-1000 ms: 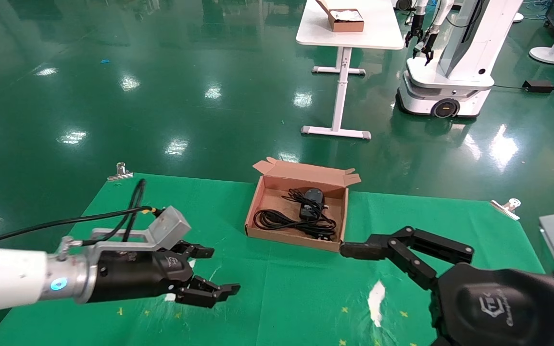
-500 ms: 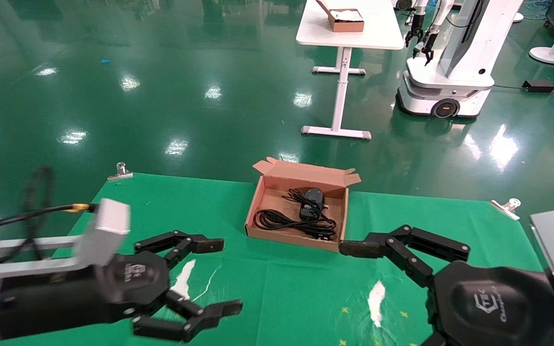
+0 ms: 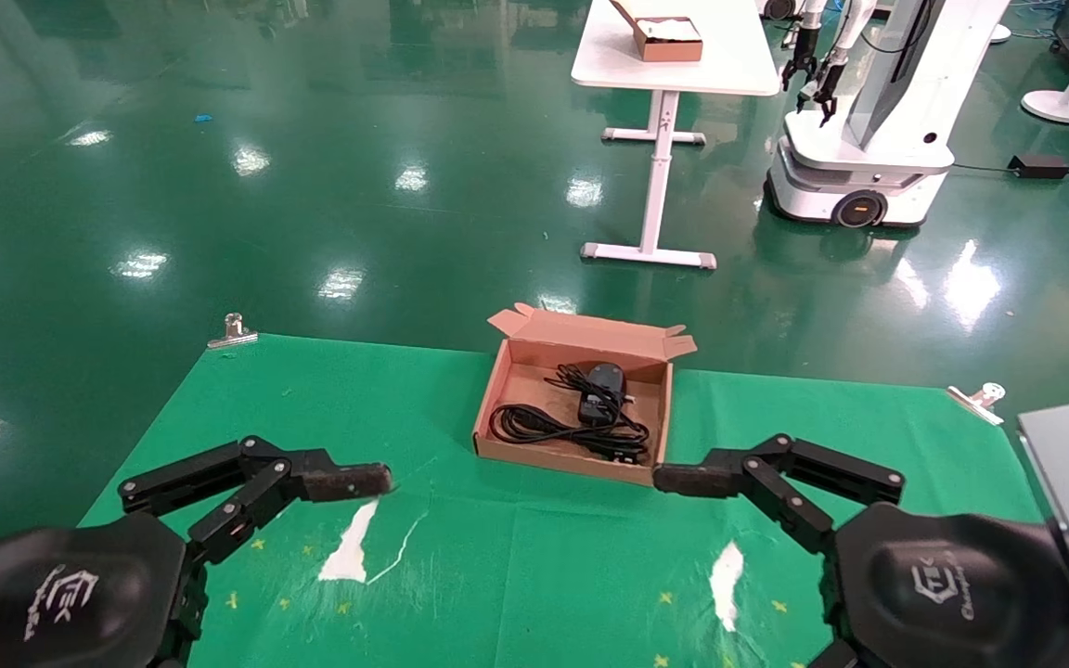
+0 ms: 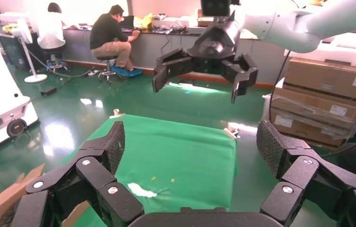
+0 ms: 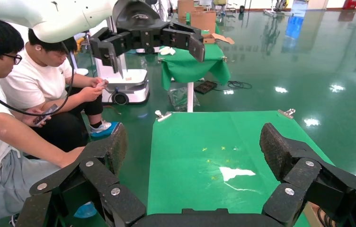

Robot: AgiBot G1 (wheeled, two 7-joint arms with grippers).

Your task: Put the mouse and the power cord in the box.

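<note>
Both items already lie in the box (image 3: 505,390) on the green counter (image 3: 386,390): the mouse (image 3: 605,378) at the back, the power cord (image 3: 544,425) coiled floppily in front, best lifted by its stiff plug. The left end effector (image 3: 349,520) and right end effector (image 3: 692,520) hover apart, fingers spread, empty.
</note>
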